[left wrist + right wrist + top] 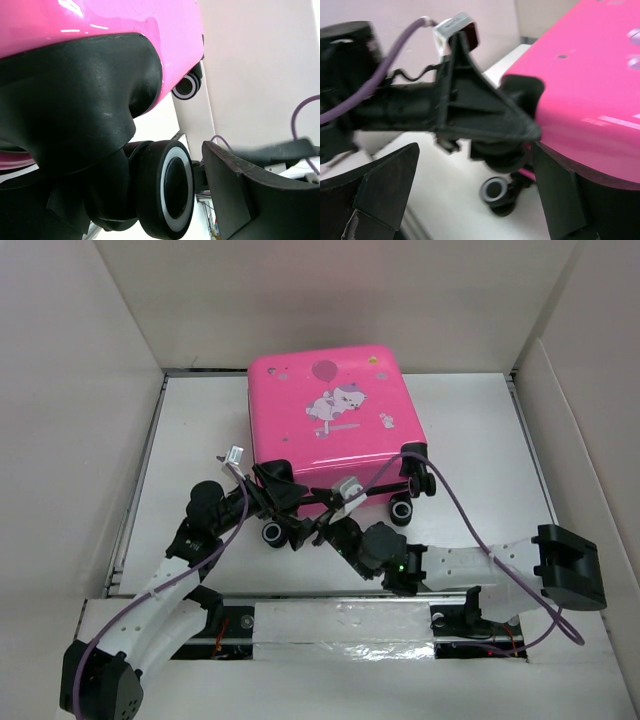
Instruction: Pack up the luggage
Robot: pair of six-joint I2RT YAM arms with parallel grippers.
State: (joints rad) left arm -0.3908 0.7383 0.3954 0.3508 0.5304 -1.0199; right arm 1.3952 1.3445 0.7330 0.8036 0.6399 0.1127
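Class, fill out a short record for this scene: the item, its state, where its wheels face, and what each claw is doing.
item: the luggage, hot pink with a cartoon print
state: shut, lying flat on the white table
wheels: black wheels at the edge nearest the arms
left claw: left claw open, at the near-left wheel corner
right claw: right claw open, at the same edge, holding nothing

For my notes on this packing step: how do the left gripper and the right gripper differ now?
The left gripper straddles a wheel of the suitcase; the right gripper hovers just right of it, gripping nothing. The left arm reaches forward, while the right arm doubles back leftward from far right. Both grippers are open.
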